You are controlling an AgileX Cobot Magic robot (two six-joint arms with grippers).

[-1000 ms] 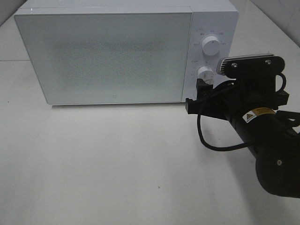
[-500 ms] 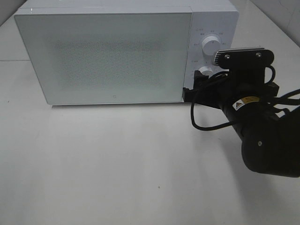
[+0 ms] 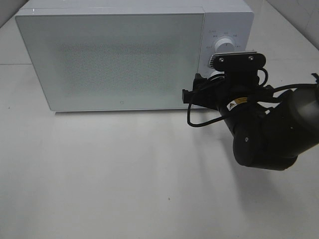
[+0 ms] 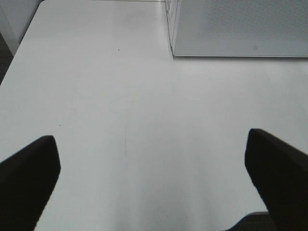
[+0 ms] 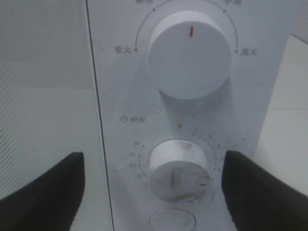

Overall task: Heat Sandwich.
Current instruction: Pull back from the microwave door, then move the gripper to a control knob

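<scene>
1. Exterior high view — white microwave (image 3: 114,59) stood on the table (image 3: 99,174), door shut.
2. Right gripper (image 5: 151,163) faced the control panel, fingers released and spread either side of the lower dial (image 5: 177,169), not touching it.
3. Left gripper (image 4: 151,142) hung over the table, fingers released, grasping nothing.
4. Sandwich — location, heading and long axis could not be told; no view showed it.

A robot lab, it seems: a white table (image 3: 99,174) with a microwave (image 3: 114,55), and a cabled black arm (image 3: 269,129).
</scene>
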